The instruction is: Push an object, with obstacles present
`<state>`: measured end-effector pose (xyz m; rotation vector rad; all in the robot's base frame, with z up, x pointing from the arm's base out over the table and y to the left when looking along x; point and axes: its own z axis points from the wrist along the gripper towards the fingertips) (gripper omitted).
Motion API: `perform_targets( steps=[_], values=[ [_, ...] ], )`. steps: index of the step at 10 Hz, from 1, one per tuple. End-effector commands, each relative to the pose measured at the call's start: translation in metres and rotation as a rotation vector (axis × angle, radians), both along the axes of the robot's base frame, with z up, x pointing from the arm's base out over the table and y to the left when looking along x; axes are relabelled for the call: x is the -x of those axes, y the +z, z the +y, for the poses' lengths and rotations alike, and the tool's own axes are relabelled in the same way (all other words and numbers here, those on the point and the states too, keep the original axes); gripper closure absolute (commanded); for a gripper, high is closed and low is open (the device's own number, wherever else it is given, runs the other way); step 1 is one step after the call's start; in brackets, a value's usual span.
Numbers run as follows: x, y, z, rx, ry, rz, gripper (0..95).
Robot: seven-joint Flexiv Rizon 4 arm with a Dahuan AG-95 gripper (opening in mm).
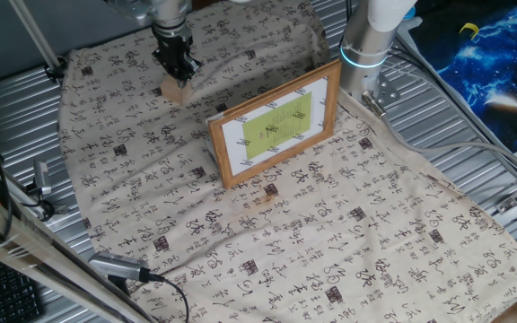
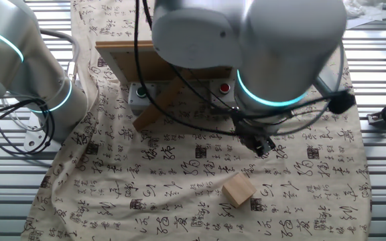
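Observation:
The small light-tan wooden cube (image 1: 176, 90) lies on the calligraphy-printed cloth at the far left, and shows near the front in the other fixed view (image 2: 238, 189). My gripper (image 1: 177, 66) hangs above and just in front of the cube, fingers close together and holding nothing. In the other fixed view the gripper (image 2: 264, 148) stands a little apart from the cube. The picture frame (image 1: 275, 121), with brown border, white mat and yellow-green centre, stands propped upright to the right of the cube. Its back and wooden stand (image 2: 154, 67) show in the other fixed view.
A second arm's base with a cyan ring (image 1: 364, 45) stands behind the frame and shows in the other fixed view (image 2: 35, 80). A box with a green and a red button (image 2: 224, 87) sits by the frame's stand. A cabled tool (image 1: 119, 267) lies at the cloth's front-left edge.

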<state>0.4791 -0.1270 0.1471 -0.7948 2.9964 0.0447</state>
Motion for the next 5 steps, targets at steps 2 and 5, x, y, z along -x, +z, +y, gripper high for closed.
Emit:
perform_targets(
  steps=[2, 5],
  values=[
    [0.0012, 0.0011, 0.0007, 0.047, -0.093, 0.012, 95.0],
    [0.0012, 0.0011, 0.0007, 0.049, -0.089, 0.013, 95.0]
  ],
)
